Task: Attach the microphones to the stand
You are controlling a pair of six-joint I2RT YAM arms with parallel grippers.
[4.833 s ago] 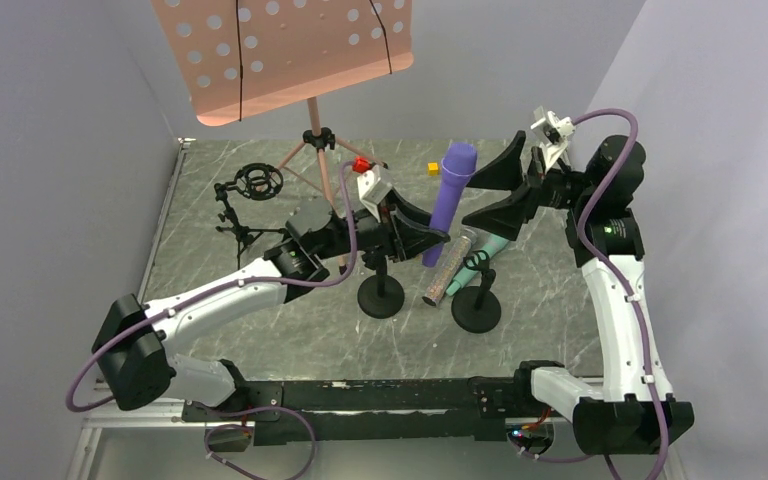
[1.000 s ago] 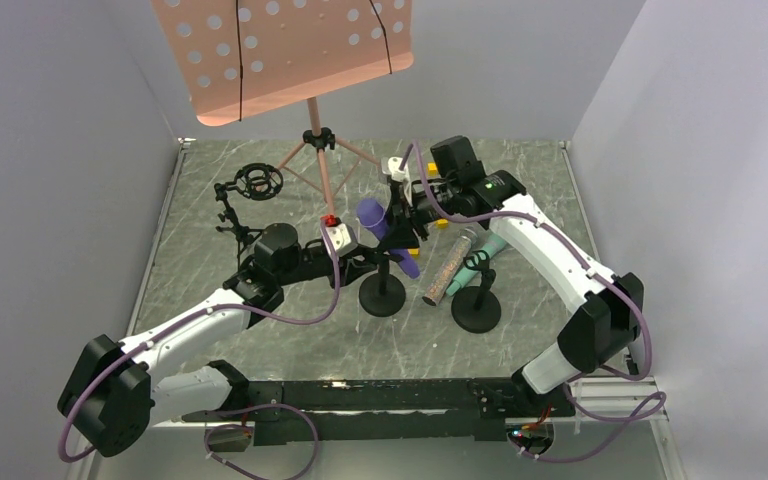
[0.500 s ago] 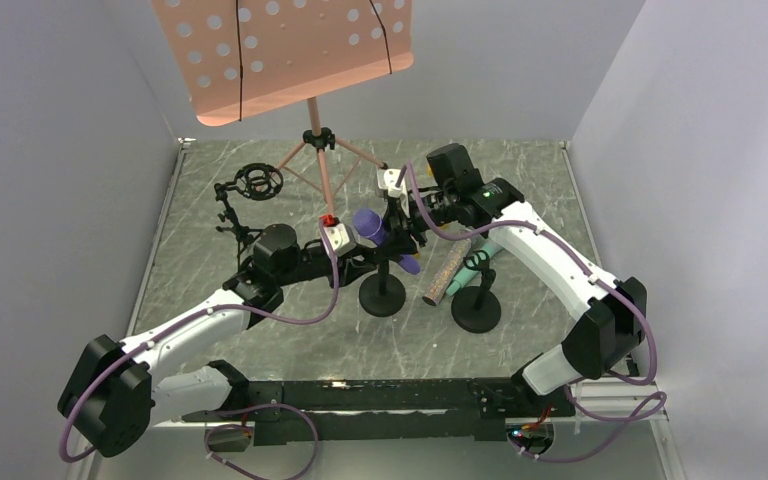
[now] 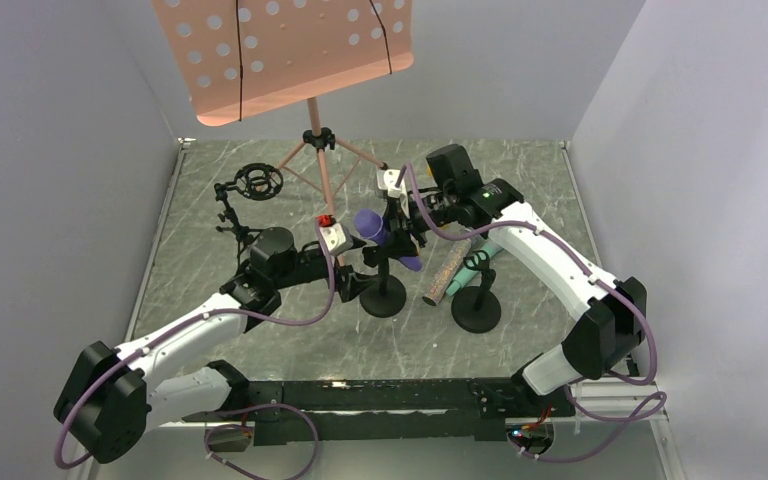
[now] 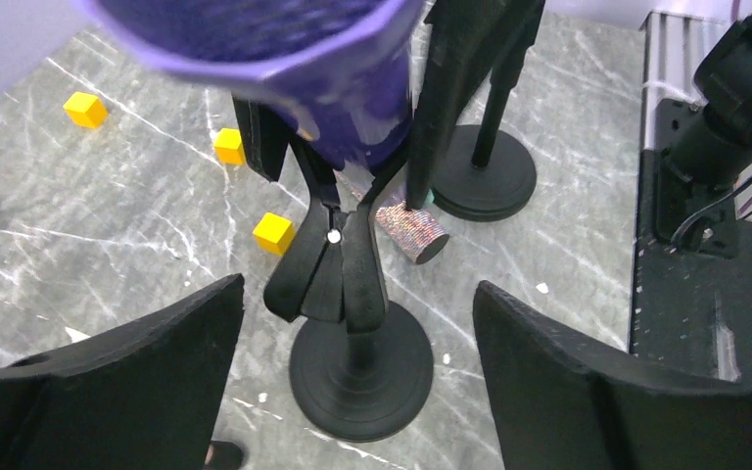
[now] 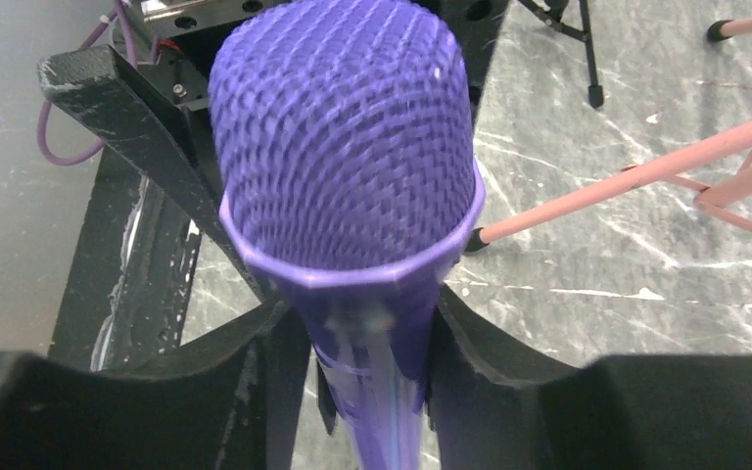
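Mid-frame, the raised microphone [image 4: 384,238] sits above the left stand [image 4: 383,296]. The right stand [image 4: 476,310] is beside it. A flat microphone [image 4: 448,268] and a rear microphone [image 4: 487,248] lie between them on the surface [image 4: 360,345]. The music stand [image 4: 310,60] is at top centre, the tripod mount [image 4: 250,188] at upper left.

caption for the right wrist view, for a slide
Right end effector gripping the purple microphone just below its mesh head, pink stand legs behind.

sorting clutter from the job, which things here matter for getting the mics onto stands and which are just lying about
Job:
purple microphone
glittery microphone
teal microphone
left mic stand
right mic stand

Lying about:
yellow cubes
pink music stand
black shock-mount tripod
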